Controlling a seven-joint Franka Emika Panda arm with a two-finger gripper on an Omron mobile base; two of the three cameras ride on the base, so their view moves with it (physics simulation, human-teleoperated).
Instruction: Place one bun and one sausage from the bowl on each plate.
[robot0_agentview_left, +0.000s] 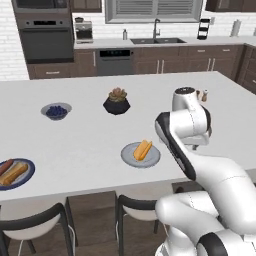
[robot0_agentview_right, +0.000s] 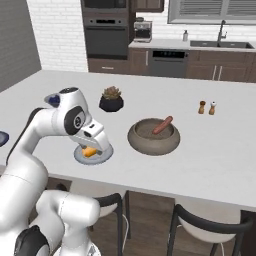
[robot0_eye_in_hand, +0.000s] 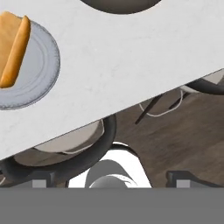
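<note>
Wide-open, empty claw (robot0_eye_in_hand: 109, 183) hovers beside the light grey plate (robot0_eye_in_hand: 41, 65) holding a bun (robot0_eye_in_hand: 13, 46).

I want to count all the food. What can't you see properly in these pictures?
- Blue-rimmed plate: cut off by the left base view's left edge.
- Grey plate: half hidden behind the robot's hand in the right base view.
- Bowl: its near wall hides the inside below the sausage.
- Gripper: fingertips barely show at the hand view's bottom.
</note>
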